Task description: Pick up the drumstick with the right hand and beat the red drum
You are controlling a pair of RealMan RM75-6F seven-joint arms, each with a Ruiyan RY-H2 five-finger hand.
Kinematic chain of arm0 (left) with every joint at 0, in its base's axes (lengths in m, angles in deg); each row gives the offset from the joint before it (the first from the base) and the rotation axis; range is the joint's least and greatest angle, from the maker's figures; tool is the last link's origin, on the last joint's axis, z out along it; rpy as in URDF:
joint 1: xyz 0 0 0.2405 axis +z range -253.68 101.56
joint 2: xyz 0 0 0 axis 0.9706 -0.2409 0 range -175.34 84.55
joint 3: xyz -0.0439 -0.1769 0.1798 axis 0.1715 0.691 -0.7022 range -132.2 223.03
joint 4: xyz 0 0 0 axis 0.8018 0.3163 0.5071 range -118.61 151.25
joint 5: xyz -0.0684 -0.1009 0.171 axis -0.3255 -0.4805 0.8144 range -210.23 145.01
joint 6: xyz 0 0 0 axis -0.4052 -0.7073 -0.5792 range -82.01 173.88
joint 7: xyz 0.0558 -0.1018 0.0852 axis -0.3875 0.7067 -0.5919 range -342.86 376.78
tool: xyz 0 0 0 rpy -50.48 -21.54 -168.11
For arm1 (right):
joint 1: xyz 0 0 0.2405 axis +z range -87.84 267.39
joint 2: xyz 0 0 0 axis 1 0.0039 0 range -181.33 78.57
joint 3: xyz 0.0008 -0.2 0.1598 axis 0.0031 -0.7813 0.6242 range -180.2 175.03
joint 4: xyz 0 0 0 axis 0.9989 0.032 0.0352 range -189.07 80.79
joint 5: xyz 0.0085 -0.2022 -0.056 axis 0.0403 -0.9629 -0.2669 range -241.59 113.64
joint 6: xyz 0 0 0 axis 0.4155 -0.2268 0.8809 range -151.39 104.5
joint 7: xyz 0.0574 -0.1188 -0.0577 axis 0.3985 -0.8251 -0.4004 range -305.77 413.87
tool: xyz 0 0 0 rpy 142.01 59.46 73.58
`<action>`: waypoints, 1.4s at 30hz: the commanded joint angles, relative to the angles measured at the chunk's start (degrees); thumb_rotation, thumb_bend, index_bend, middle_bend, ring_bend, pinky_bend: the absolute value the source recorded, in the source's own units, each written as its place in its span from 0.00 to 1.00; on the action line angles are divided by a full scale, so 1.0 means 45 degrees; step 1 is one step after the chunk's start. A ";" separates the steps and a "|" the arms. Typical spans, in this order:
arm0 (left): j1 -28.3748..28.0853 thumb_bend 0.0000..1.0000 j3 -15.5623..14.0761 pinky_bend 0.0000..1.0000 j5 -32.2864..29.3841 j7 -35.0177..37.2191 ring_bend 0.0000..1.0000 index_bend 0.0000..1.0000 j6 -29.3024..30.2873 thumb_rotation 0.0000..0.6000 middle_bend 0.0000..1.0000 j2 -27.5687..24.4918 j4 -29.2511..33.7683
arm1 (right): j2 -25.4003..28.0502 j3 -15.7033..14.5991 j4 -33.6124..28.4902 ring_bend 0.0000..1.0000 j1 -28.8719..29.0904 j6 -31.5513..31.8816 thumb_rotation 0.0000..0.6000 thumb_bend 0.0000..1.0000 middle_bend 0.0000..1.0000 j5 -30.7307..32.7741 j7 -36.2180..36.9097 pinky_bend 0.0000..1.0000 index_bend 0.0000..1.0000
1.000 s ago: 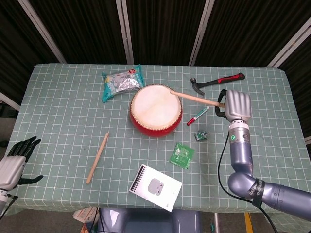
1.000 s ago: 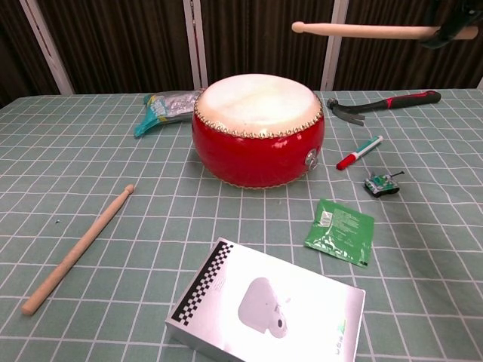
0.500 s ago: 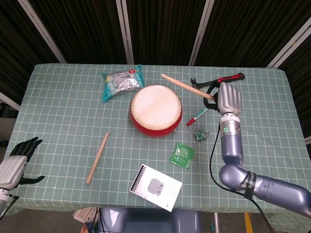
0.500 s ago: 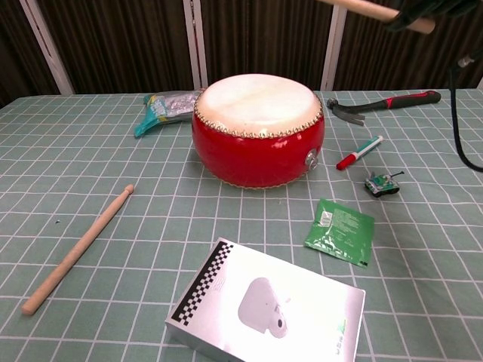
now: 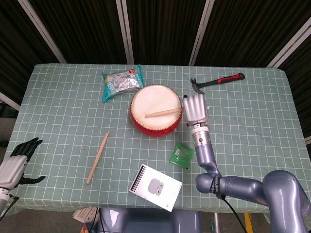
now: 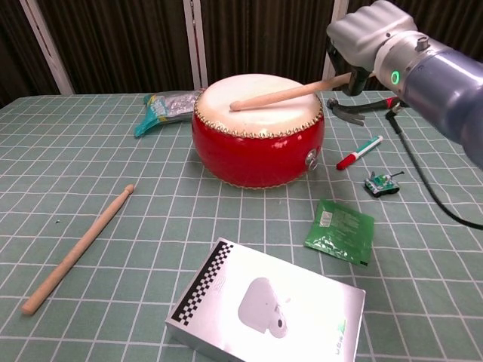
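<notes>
Checked worktop (image 5: 58, 97): right robot hand (image 5: 195, 108) grasping drumstick (image 5: 163, 113), tip on red drum (image 6: 256, 139); loose grip risks slipping.

Green checked table (image 5: 58, 116) with red drum (image 5: 155, 109), spare drumstick (image 5: 97, 158), hammer (image 5: 216, 81), marker (image 6: 358, 152), white box (image 5: 155, 187)

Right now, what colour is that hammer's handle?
The hammer has a red and black handle, clearest in the head view.

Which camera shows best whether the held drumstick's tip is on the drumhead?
Chest view: side-on, the drumstick slants down from the right hand with its tip at the red drum skin. Head view shows only overlap from above.
</notes>
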State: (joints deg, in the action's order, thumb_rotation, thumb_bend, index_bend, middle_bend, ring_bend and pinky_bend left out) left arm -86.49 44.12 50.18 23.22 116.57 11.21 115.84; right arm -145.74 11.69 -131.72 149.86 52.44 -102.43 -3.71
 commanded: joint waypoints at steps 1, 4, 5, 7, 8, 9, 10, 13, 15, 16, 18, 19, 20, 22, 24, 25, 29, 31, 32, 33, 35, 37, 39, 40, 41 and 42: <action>0.0000 0.00 -0.0021 0.00 -0.0023 0.0024 0.00 0.00 -0.0028 1.00 0.00 -0.0037 0.0037 | 0.0481 0.1731 -0.1062 1.00 -0.0327 0.0686 1.00 0.57 1.00 0.0406 0.1656 1.00 0.94; 0.0018 0.00 -0.0039 0.00 -0.0022 0.0029 0.00 0.00 -0.0011 1.00 0.00 -0.0038 0.0043 | 0.0852 0.2927 -0.1905 1.00 -0.0693 0.0954 1.00 0.57 1.00 0.0898 0.2825 1.00 0.94; 0.0021 0.00 -0.0044 0.00 -0.0035 0.0037 0.00 0.00 -0.0019 1.00 0.00 -0.0039 0.0048 | 0.0998 0.3335 -0.2251 1.00 -0.0839 0.1012 1.00 0.57 1.00 0.1093 0.3231 1.00 0.94; 0.0026 0.00 -0.0051 0.00 -0.0065 0.0025 0.00 0.00 -0.0034 1.00 0.00 -0.0029 0.0039 | 0.1289 0.4110 -0.2879 1.00 -0.1139 0.1162 1.00 0.57 1.00 0.1432 0.4027 1.00 0.94; 0.0025 0.00 -0.0057 0.00 -0.0077 0.0030 0.00 0.00 -0.0050 1.00 0.00 -0.0025 0.0044 | 0.1453 0.4409 -0.3140 1.00 -0.1284 0.1179 1.00 0.57 1.00 0.1555 0.4357 1.00 0.94; 0.0017 0.00 -0.0067 0.00 -0.0084 0.0043 0.00 0.00 -0.0083 1.00 0.00 -0.0026 0.0064 | 0.1602 0.4672 -0.3355 1.00 -0.1420 0.1182 1.00 0.57 1.00 0.1640 0.4684 1.00 0.94; 0.0005 0.00 -0.0070 0.00 -0.0091 0.0048 0.00 0.00 -0.0112 1.00 0.00 -0.0035 0.0099 | 0.1730 0.4969 -0.3566 1.00 -0.1589 0.1188 1.00 0.57 1.00 0.1719 0.5130 1.00 0.94; -0.0028 0.00 -0.0046 0.00 -0.0149 -0.0006 0.00 0.00 -0.0156 1.00 0.00 -0.0050 0.0173 | 0.1986 0.5436 -0.3967 1.00 -0.1982 0.1132 1.00 0.57 1.00 0.1888 0.6016 1.00 0.94; -0.0032 0.00 -0.0032 0.00 -0.0174 -0.0034 0.00 0.00 -0.0149 1.00 0.00 -0.0040 0.0177 | 0.2088 0.5376 -0.4015 1.00 -0.2143 0.1107 1.00 0.57 1.00 0.1831 0.6185 1.00 0.94; -0.0038 0.00 -0.0027 0.00 -0.0167 -0.0050 0.00 0.00 -0.0145 1.00 0.00 -0.0031 0.0178 | 0.2125 0.5252 -0.3986 1.00 -0.2193 0.1070 1.00 0.57 1.00 0.1779 0.6161 1.00 0.94; -0.0053 0.00 -0.0026 0.00 -0.0143 -0.0085 0.00 0.00 -0.0149 1.00 0.00 -0.0016 0.0185 | 0.2127 0.4931 -0.3829 1.00 -0.2238 0.0960 1.00 0.57 1.00 0.1706 0.6008 1.00 0.94; -0.0056 0.00 -0.0034 0.00 -0.0127 -0.0102 0.00 0.00 -0.0153 1.00 0.00 -0.0007 0.0180 | 0.2075 0.4690 -0.3683 1.00 -0.2243 0.0875 1.00 0.57 1.00 0.1678 0.5885 1.00 0.94; -0.0058 0.00 -0.0046 0.00 -0.0100 -0.0107 0.00 0.00 -0.0151 1.00 0.00 0.0007 0.0166 | 0.1890 0.4295 -0.3341 1.00 -0.2209 0.0730 1.00 0.57 1.00 0.1609 0.5731 1.00 0.94; -0.0063 0.00 -0.0053 0.00 -0.0079 -0.0087 0.00 0.00 -0.0154 1.00 0.00 0.0017 0.0143 | 0.1485 0.3749 -0.2648 1.00 -0.2109 0.0575 1.00 0.57 1.00 0.1350 0.5628 1.00 0.94; -0.0065 0.00 -0.0023 0.00 -0.0123 -0.0050 0.00 0.00 -0.0139 1.00 0.00 0.0024 0.0119 | 0.1058 0.3126 -0.1784 1.00 -0.1980 0.0338 1.00 0.57 1.00 0.1062 0.5371 1.00 0.94; -0.0065 0.00 -0.0010 0.00 -0.0154 -0.0003 0.00 0.00 -0.0144 1.00 0.00 0.0025 0.0106 | 0.0856 0.2595 -0.1276 1.00 -0.1890 0.0130 1.00 0.57 1.00 0.0860 0.4960 1.00 0.94; -0.0105 0.00 0.0005 0.00 -0.0214 0.0069 0.00 0.00 -0.0233 1.00 0.00 -0.0003 0.0131 | 0.0195 0.0348 0.0540 1.00 -0.1541 -0.0339 1.00 0.57 1.00 -0.0456 0.2832 1.00 0.94; -0.0109 0.00 -0.0014 0.00 -0.0175 0.0048 0.00 0.00 -0.0233 1.00 0.00 -0.0013 0.0143 | -0.0135 -0.1011 0.1557 1.00 -0.1337 -0.0536 1.00 0.57 1.00 -0.1422 0.1281 1.00 0.94; -0.0098 0.00 -0.0031 0.00 -0.0145 0.0042 0.00 0.00 -0.0215 1.00 0.00 -0.0015 0.0129 | -0.0299 -0.1430 0.1923 1.00 -0.1289 -0.0606 1.00 0.57 1.00 -0.1820 0.0861 1.00 0.94; -0.0091 0.00 -0.0037 0.00 -0.0131 0.0050 0.00 0.00 -0.0201 1.00 0.00 -0.0016 0.0125 | -0.0447 -0.1751 0.2180 1.00 -0.1255 -0.0686 1.00 0.57 1.00 -0.2139 0.0507 1.00 0.94; -0.0081 0.00 -0.0035 0.00 -0.0152 0.0075 0.00 0.00 -0.0192 1.00 0.00 -0.0013 0.0126 | -0.0690 -0.1746 0.2303 1.00 -0.1275 -0.0601 1.00 0.57 1.00 -0.2433 0.0449 1.00 0.94; -0.0088 0.00 -0.0033 0.00 -0.0196 0.0082 0.00 0.00 -0.0226 1.00 0.00 -0.0017 0.0141 | -0.0757 -0.1414 0.2163 1.00 -0.1327 -0.0460 1.00 0.57 1.00 -0.2482 0.0633 1.00 0.94; -0.0082 0.00 -0.0029 0.00 -0.0214 0.0053 0.00 0.00 -0.0210 1.00 0.00 -0.0025 0.0153 | -0.0638 -0.0915 0.1848 1.00 -0.1368 -0.0164 1.00 0.57 1.00 -0.2473 0.0812 1.00 0.94; -0.0069 0.00 -0.0031 0.00 -0.0208 0.0046 0.00 0.00 -0.0183 1.00 0.00 -0.0022 0.0155 | -0.0499 -0.0612 0.1595 1.00 -0.1394 0.0024 1.00 0.57 1.00 -0.2441 0.0908 1.00 0.94; -0.0055 0.00 -0.0036 0.00 -0.0203 0.0047 0.00 0.00 -0.0161 1.00 0.00 -0.0020 0.0157 | -0.0328 -0.0345 0.1302 1.00 -0.1432 0.0175 1.00 0.57 1.00 -0.2411 0.0998 1.00 0.94; -0.0045 0.00 -0.0038 0.00 -0.0206 0.0049 0.00 0.00 -0.0148 1.00 0.00 -0.0018 0.0154 | -0.0199 -0.0164 0.1093 1.00 -0.1464 0.0267 1.00 0.57 1.00 -0.2383 0.1067 1.00 0.94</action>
State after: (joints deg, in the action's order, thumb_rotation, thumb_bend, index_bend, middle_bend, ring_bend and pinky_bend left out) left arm -86.70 43.96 49.24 23.44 115.90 11.12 116.53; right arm -147.43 7.33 -123.81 143.41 51.97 -113.09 -0.56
